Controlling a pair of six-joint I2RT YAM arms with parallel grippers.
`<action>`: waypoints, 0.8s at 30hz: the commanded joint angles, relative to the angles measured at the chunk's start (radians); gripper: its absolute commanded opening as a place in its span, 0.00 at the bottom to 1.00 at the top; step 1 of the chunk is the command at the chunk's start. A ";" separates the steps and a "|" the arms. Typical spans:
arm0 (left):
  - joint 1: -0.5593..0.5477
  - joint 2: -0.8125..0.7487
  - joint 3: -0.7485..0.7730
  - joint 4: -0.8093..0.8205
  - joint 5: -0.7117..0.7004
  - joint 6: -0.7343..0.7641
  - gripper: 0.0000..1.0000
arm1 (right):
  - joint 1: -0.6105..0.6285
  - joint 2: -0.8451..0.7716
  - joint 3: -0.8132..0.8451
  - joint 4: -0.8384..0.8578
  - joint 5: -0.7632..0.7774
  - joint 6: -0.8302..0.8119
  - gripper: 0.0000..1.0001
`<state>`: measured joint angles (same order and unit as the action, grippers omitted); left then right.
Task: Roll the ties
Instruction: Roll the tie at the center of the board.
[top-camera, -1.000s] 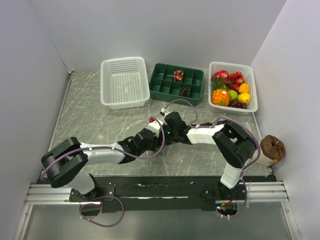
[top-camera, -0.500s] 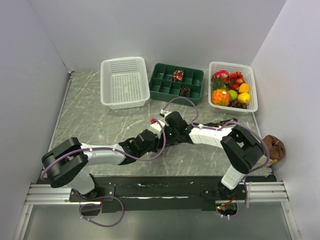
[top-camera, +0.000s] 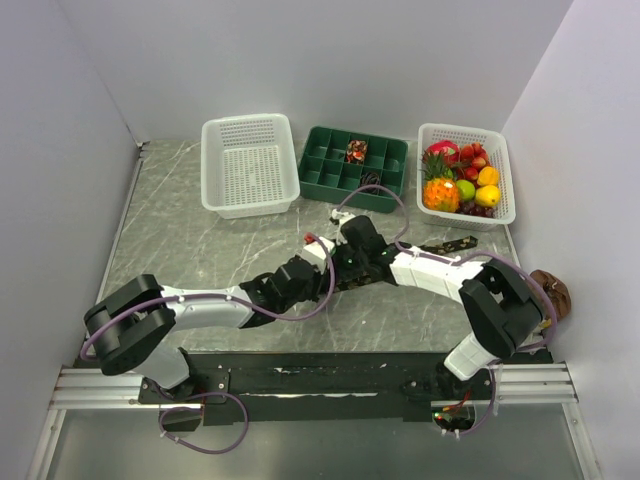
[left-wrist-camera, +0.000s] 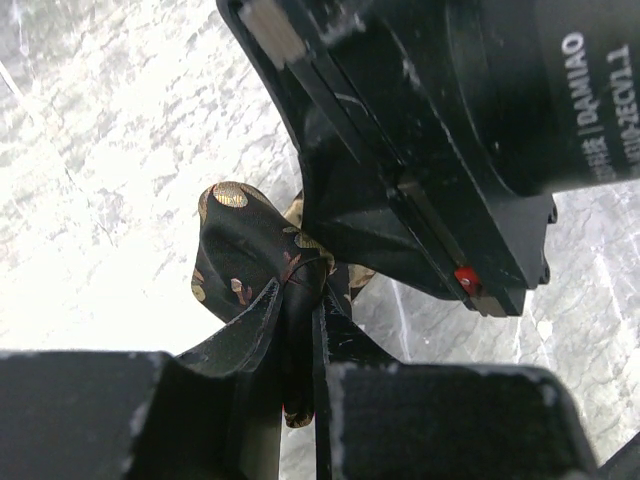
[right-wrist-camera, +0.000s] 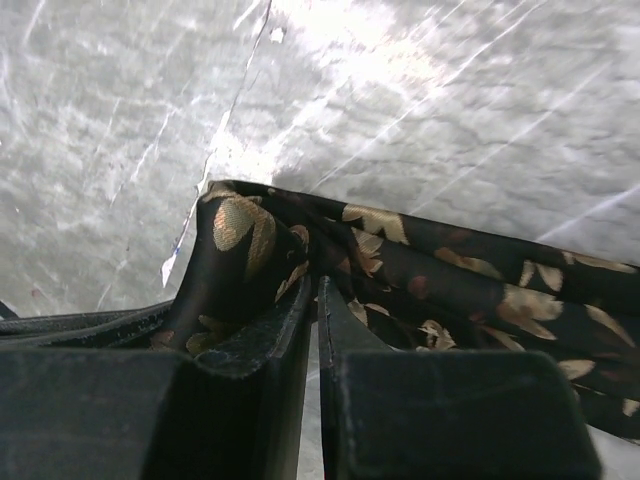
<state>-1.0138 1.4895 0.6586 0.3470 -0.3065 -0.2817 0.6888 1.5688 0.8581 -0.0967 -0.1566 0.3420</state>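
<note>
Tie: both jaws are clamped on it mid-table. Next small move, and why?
Probably roll the right gripper a part-turn, winding the pinched fold onto the flat length. Both grippers are shut on the tie; the left gripper holds only a small fold, and the rest lies unrolled on the table.

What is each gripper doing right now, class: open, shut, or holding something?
Left gripper: shut, pinching the tie.
Right gripper: shut, pinching the same tie.
</note>
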 joint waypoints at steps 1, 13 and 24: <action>-0.022 0.023 0.059 0.004 -0.026 0.030 0.09 | -0.023 -0.059 -0.013 -0.006 0.034 -0.020 0.14; -0.072 0.159 0.159 -0.049 -0.037 0.061 0.09 | -0.087 -0.079 -0.060 -0.017 0.014 -0.041 0.09; -0.097 0.224 0.208 -0.059 -0.078 0.061 0.08 | -0.130 -0.058 -0.133 0.080 -0.122 -0.028 0.06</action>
<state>-1.1015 1.7039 0.8383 0.2897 -0.3641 -0.2253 0.5629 1.5242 0.7464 -0.0963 -0.1970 0.3157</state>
